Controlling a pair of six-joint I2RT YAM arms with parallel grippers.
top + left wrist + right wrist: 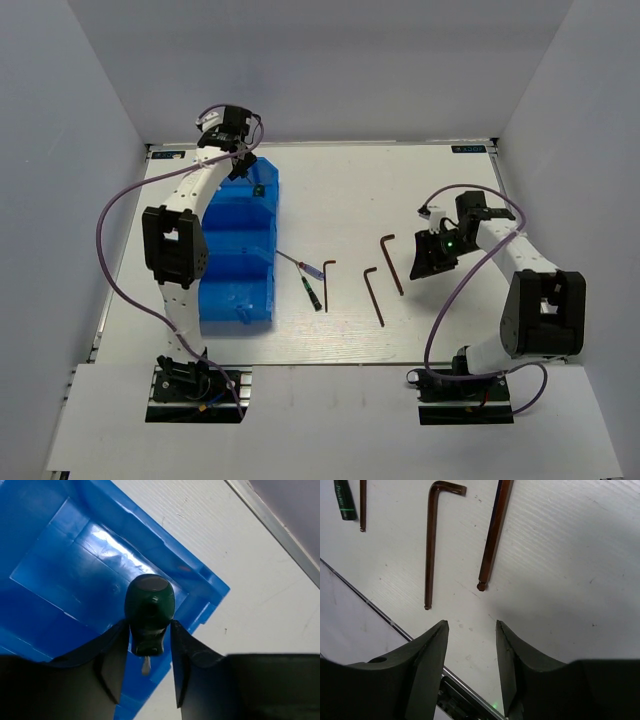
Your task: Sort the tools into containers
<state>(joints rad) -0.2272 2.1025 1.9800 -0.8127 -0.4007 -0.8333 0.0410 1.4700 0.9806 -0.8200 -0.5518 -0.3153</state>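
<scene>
My left gripper (148,625) is opening around a stubby green-handled screwdriver (149,610), its metal tip showing between the fingers. It lets it go above the far end compartment of the blue bin (60,565), near the bin's corner. In the top view the left gripper (243,163) hangs over the bin's (222,300) far end. On the table lie a thin purple-handled screwdriver (300,263), a dark green-banded screwdriver (312,293) and three hex keys (327,285) (374,295) (391,262). My right gripper (428,258) is open and empty, just right of the hex keys (431,545).
White walls close in the table on the left, back and right. The table's metal front edge (380,615) runs well clear of the right gripper (471,625). The left arm arches over the bin's left side.
</scene>
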